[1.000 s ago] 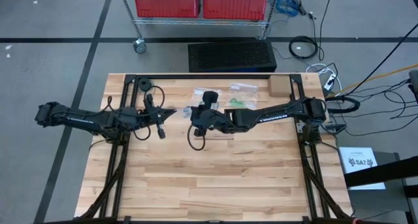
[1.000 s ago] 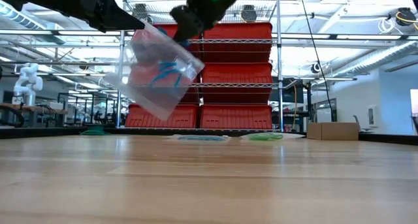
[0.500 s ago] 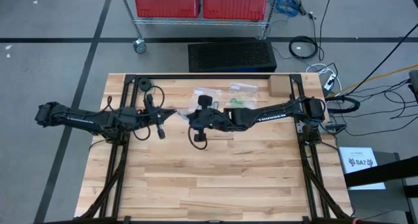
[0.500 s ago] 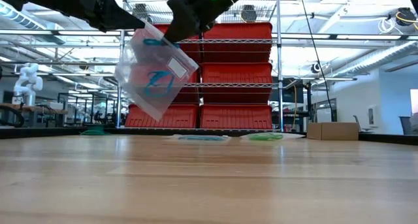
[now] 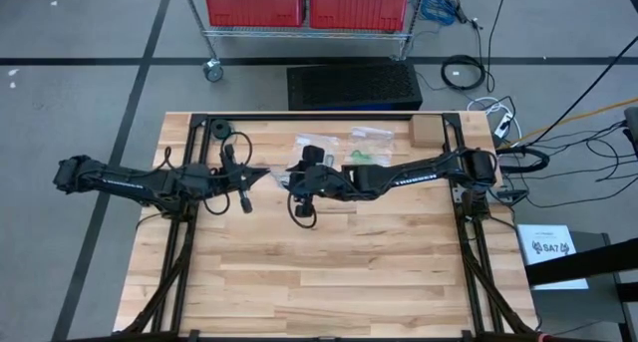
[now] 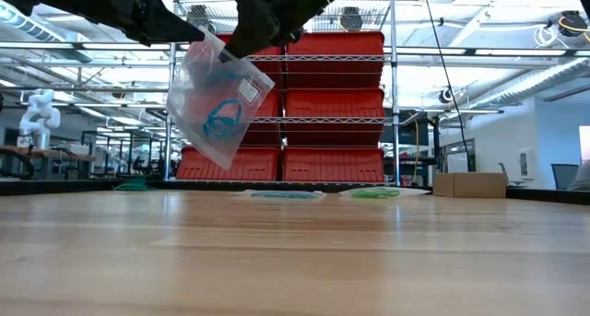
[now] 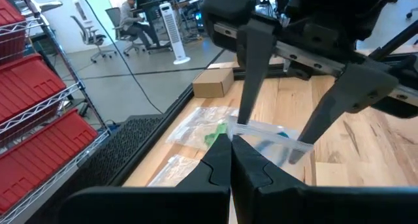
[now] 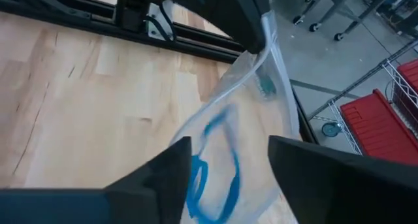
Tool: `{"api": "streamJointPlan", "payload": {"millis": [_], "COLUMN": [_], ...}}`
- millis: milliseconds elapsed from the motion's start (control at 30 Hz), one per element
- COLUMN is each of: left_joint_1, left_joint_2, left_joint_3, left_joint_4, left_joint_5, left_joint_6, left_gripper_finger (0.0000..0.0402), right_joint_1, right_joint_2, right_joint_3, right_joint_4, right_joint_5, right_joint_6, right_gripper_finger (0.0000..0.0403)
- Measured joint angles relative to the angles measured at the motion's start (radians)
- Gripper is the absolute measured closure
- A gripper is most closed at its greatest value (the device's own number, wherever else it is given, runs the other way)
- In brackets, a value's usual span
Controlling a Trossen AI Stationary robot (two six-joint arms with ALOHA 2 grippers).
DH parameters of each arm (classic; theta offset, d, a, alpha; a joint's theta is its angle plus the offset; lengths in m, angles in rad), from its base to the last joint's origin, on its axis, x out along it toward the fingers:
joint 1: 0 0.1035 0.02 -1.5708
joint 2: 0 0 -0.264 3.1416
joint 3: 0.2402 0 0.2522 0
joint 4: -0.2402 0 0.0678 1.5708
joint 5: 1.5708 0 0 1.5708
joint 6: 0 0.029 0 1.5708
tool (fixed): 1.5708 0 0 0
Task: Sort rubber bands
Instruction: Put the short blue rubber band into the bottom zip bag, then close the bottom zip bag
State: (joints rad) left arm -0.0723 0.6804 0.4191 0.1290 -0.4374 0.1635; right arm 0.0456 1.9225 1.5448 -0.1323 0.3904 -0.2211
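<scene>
Rubber bands (image 6: 221,119), blue ones, lie inside a clear plastic bag (image 6: 214,104) that hangs in the air above the wooden table (image 5: 329,272), near its far middle part. The left gripper (image 7: 230,160) has its fingers closed together on one top corner of the bag, while the right gripper (image 8: 225,162) stands with fingers apart, one on each side of the bag's mouth
</scene>
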Motion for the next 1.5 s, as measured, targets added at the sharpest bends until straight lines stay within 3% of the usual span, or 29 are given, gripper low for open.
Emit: {"api": "streamJointPlan", "payload": {"millis": [200,400,500,667,733,867,1167,1400,1500], "left_joint_1": [0.000,0.000,0.000,0.000,0.000,0.000,-0.060,-0.123,-0.138], "left_joint_2": [0.000,0.000,0.000,0.018,0.036,0.096,0.284,0.428,0.473], "left_joint_3": [0.000,0.000,0.000,0.000,0.000,0.000,0.000,0.000,0.000], "left_joint_4": [-0.010,-0.032,-0.050,-0.090,-0.094,-0.079,-0.081,0.058,0.170], "left_joint_5": [0.000,0.000,0.000,0.001,0.025,0.093,0.184,0.272,0.311], "left_joint_6": [0.000,0.000,0.000,0.000,-0.001,-0.047,-0.198,-0.264,-0.260], "left_gripper_finger": [0.0401,0.0401,0.0402,0.0401,0.0402,0.0402,0.0402,0.0400,0.0389], "right_joint_1": [0.005,0.036,0.067,0.123,0.131,0.138,0.194,0.235,0.230], "right_joint_2": [-0.021,-0.085,-0.121,-0.151,-0.151,-0.139,-0.142,-0.142,-0.142], "right_joint_3": [0.000,0.000,0.000,0.001,0.001,-0.026,-0.232,-0.370,-0.431], "right_joint_4": [-0.012,-0.073,-0.096,-0.215,-0.295,-0.409,-0.394,-0.225,-0.150], "right_joint_5": [0.000,0.003,0.007,0.040,0.047,0.049,-0.017,-0.210,-0.216], "right_joint_6": [0.008,0.027,0.018,-0.004,0.043,0.161,0.393,0.521,0.539], "right_gripper_finger": [0.0184,0.0195,0.0232,0.0357,0.0390,0.0400,0.0403,0.0403,0.0403]}}
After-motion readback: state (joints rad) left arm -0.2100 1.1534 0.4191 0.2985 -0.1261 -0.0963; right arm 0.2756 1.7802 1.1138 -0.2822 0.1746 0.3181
